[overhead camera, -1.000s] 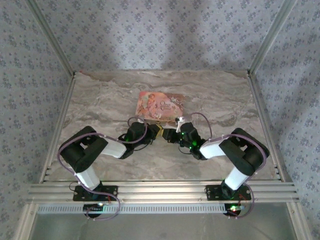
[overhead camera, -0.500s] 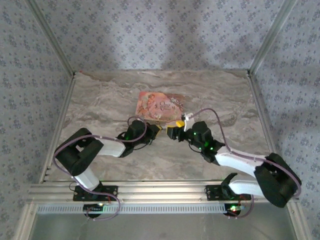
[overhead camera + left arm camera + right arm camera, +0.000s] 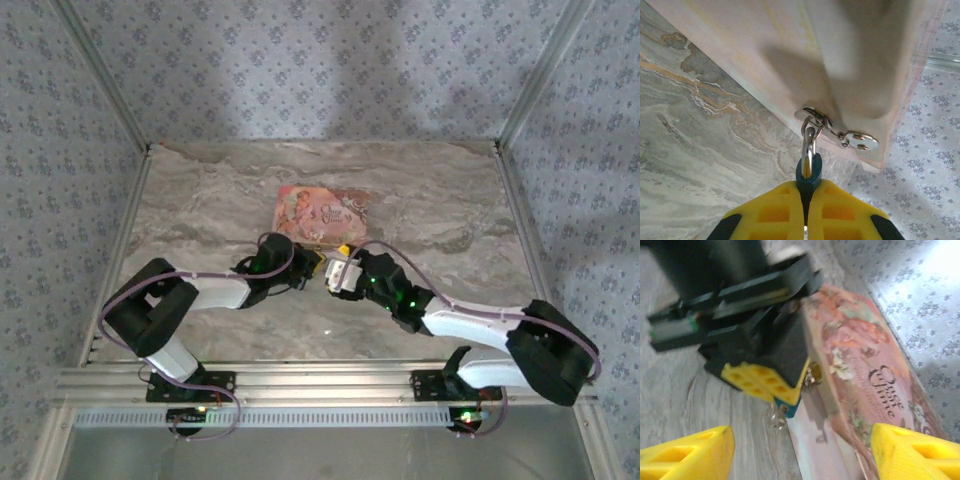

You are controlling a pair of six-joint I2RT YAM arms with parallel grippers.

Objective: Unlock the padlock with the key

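Observation:
The padlock (image 3: pixel 808 176) is a tiny blue body with a silver shackle (image 3: pixel 809 144) hooked through the clasp ring on the pink illustrated box (image 3: pixel 755 55). My left gripper (image 3: pixel 806 212) is shut on the padlock body, its yellow fingers (image 3: pixel 762 381) pressed flat on both sides. In the right wrist view the padlock (image 3: pixel 791 409) sticks out under those fingers, with a small blurred silvery piece (image 3: pixel 777 417) at its underside; I cannot tell if it is the key. My right gripper (image 3: pixel 802 445) is open, just short of the padlock, with nothing between its fingers. From above, the left gripper (image 3: pixel 316 262) and right gripper (image 3: pixel 338 272) nearly meet.
The pink box (image 3: pixel 320 208) lies flat mid-table, its near edge at the grippers. The marble tabletop (image 3: pixel 200 200) spreads out to both sides. Aluminium posts and patterned walls ring the table. The right arm's elbow (image 3: pixel 545 345) sits low at the far right.
The right arm's elbow has swung out to the right and low, and its wrist has turned, with the gripper staying near the padlock. The left gripper has edged slightly right, still clamped.

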